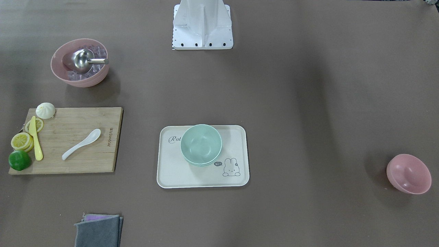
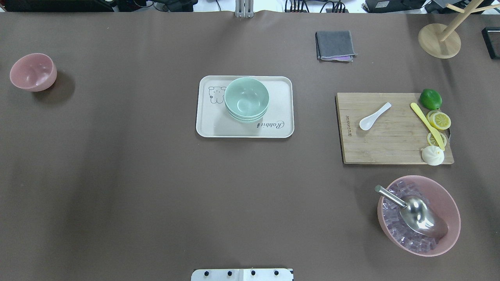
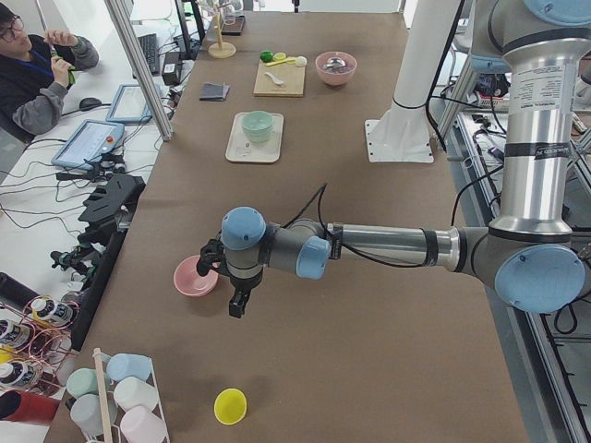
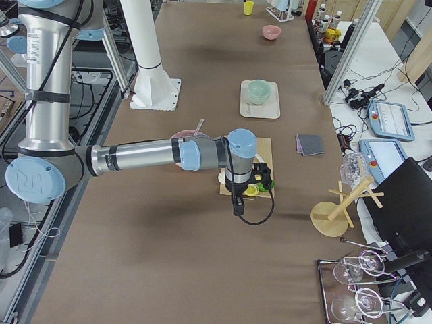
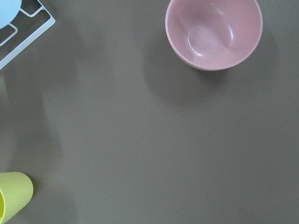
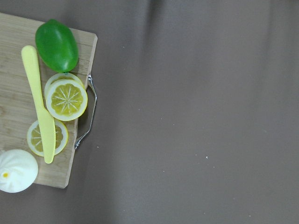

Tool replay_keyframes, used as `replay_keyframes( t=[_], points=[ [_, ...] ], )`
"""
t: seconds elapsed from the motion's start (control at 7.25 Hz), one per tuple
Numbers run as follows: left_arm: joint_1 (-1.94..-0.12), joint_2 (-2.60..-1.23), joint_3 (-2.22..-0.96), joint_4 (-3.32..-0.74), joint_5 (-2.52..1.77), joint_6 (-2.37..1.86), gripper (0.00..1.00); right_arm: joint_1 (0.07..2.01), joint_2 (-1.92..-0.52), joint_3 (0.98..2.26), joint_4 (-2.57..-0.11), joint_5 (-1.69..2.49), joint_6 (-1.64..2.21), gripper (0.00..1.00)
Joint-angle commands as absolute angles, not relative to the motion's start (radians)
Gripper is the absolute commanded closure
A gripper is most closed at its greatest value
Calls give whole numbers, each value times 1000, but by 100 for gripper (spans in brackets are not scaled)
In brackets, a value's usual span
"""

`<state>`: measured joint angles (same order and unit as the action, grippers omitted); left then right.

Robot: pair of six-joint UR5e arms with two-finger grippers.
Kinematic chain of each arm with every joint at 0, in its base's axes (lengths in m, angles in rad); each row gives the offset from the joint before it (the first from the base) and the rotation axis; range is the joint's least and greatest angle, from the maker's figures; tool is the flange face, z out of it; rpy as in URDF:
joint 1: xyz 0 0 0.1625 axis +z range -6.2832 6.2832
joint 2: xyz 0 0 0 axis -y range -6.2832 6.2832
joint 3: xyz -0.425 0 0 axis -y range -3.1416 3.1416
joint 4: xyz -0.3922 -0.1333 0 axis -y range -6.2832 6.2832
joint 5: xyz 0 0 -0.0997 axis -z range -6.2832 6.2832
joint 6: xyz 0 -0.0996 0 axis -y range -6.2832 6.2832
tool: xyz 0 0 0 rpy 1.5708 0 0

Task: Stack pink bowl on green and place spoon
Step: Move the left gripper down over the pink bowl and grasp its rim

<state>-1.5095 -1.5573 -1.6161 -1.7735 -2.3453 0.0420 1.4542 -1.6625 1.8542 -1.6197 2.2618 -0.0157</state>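
Pink bowl (image 5: 213,33), upper right: ungrasped, first step pending. Calls for lowering left pincer (image 3: 235,307) onto its rim; cannot tell either pincer's state.

Two pink bowls (image 2: 33,72) (image 2: 452,218), one spoon (image 2: 374,116), one tray (image 2: 207,125), one board (image 2: 390,144).

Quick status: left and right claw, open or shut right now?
Left claw: cannot be told, seen only from the side.
Right claw: cannot be told, same reason.
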Motion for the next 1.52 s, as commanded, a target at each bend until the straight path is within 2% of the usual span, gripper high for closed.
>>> replay_keyframes(
  t=[0.0,0.41,0.55,0.83,0.97,1.24,1.38],
  points=[
    [-1509,-1574,-1612,-1776,-2349,43,1,1454,-1634,1873,-1618,2261,-9,0],
    [-1509,-1646,-1600,-1779,-2344,44,1,1456,-1579,1875,-1618,2260,-9,0],
    [-1509,-1722,-1542,-1781,-2344,44,1,1456,-1553,1870,-1618,2258,-8,0],
    [-1506,-1904,-1269,-1901,-2327,41,1,1454,-1522,1850,-1618,2258,-9,0],
    [-1491,-1913,-1231,-1990,-2327,40,1,1453,-1503,1812,-1597,2261,-9,0],
    [-1415,-1893,-1160,-2189,-2326,-6,1,1392,-1484,1668,-1391,2257,90,0],
    [-1363,-1894,-1148,-2197,-2271,-111,1,1353,-1477,1596,-1271,2256,200,0]
  ],
)
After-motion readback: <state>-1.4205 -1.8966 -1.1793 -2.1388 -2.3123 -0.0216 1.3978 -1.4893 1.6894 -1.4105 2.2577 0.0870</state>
